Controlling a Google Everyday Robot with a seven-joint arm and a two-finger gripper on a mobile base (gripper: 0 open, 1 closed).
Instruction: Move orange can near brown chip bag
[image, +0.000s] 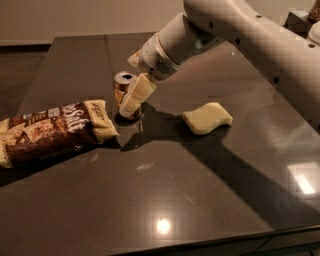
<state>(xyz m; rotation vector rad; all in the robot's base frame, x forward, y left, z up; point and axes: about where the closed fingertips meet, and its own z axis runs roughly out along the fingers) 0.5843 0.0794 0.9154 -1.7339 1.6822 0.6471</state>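
The orange can (121, 86) stands upright on the dark table (165, 190), just right of the cream end of the brown chip bag (50, 131), which lies flat at the left. My gripper (131, 102) reaches down from the upper right and is wide open at the can. One pale finger (139, 91) lies across the can's front right side; the other is in view above the can. The can's base rests on or just above the tabletop.
A pale yellow wavy sponge (207, 118) lies right of the can. My arm (240, 30) spans the upper right of the view. The table's front edge (210, 242) runs along the bottom, and its left edge is beyond the bag.
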